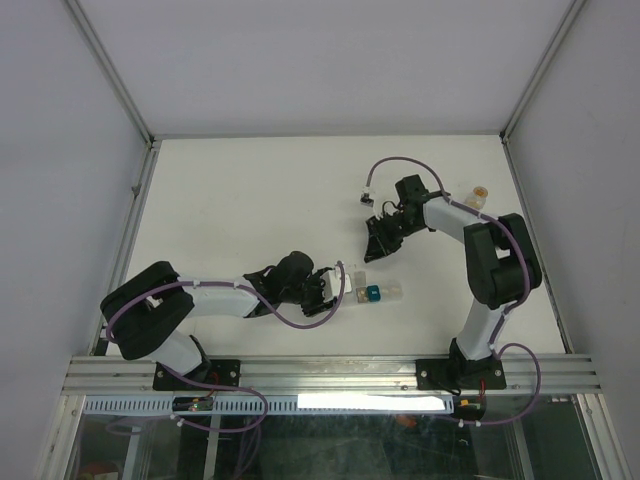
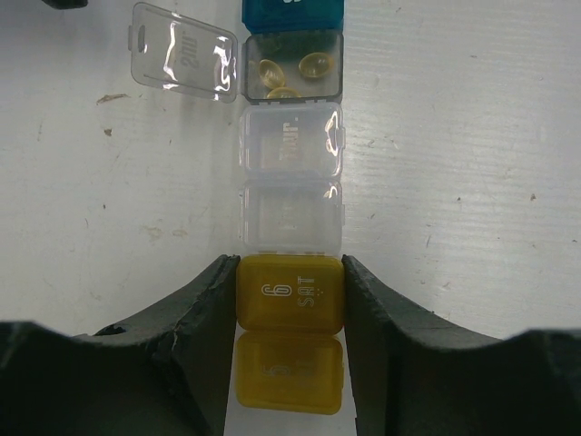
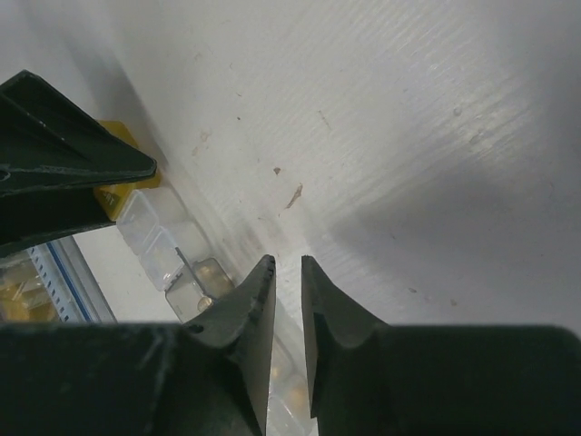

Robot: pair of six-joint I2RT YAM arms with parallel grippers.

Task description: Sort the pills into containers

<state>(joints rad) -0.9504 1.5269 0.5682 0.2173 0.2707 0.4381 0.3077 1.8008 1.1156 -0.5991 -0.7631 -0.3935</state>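
Note:
The containers are one row of pill-box cells [image 1: 368, 292] lying flat on the table. In the left wrist view the row runs away from me: two yellow cells [image 2: 289, 292], two shut clear cells [image 2: 289, 215], a grey cell [image 2: 292, 68] with its clear lid [image 2: 184, 64] folded open, then a teal cell [image 2: 292, 11]. Tan-orange pills [image 2: 272, 71] lie in the grey cell. My left gripper [image 2: 289, 272] is shut on a yellow cell, a finger on each side. My right gripper [image 3: 288, 263] hovers behind the row [image 3: 163, 241], its jaws a narrow gap apart and empty.
A small clear bottle [image 1: 477, 197] with orange contents stands at the right rear, behind the right arm. White walls with metal frame rails [image 1: 140, 190] close the table on three sides. The left gripper's fingers [image 3: 64, 168] show at the left of the right wrist view.

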